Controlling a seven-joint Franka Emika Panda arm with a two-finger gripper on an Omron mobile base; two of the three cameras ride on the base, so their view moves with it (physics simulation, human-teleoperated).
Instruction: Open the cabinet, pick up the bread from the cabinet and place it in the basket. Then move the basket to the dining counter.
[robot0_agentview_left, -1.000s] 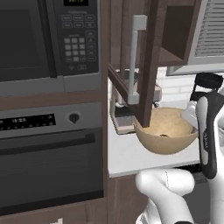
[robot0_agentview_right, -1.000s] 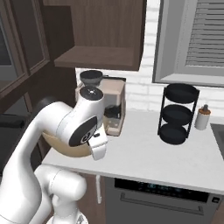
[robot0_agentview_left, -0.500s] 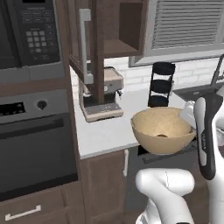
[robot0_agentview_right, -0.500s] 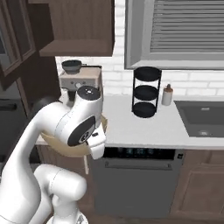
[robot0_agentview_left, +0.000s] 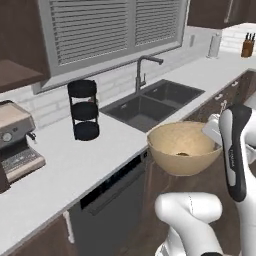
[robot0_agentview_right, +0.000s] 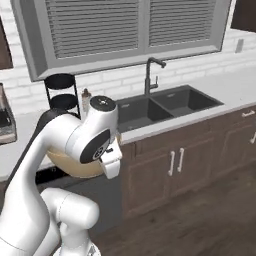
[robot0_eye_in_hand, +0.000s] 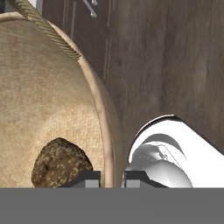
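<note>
Tan basket (robot0_agentview_left: 183, 152) hung mid-right of the left base frame, off the desk (robot0_agentview_left: 60, 165), bread (robot0_eye_in_hand: 59, 162) inside. My end effector (robot0_eye_in_hand: 108, 177) pinched its rim. I judged carry step underway; next, reach the dining counter and set down level.

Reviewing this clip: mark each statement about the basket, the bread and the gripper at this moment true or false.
1. The bread lies inside the basket. True.
2. The basket rests on the white worktop beside the sink. False: it is held off the worktop, in front of its edge above the floor.
3. The gripper grips the basket's rim, one finger inside and one outside. True.
4. The basket is tipped over and the bread is spilling out. False: it is upright with the bread at its bottom.
5. The black three-tier stand is on the worktop left of the sink. True.
</note>
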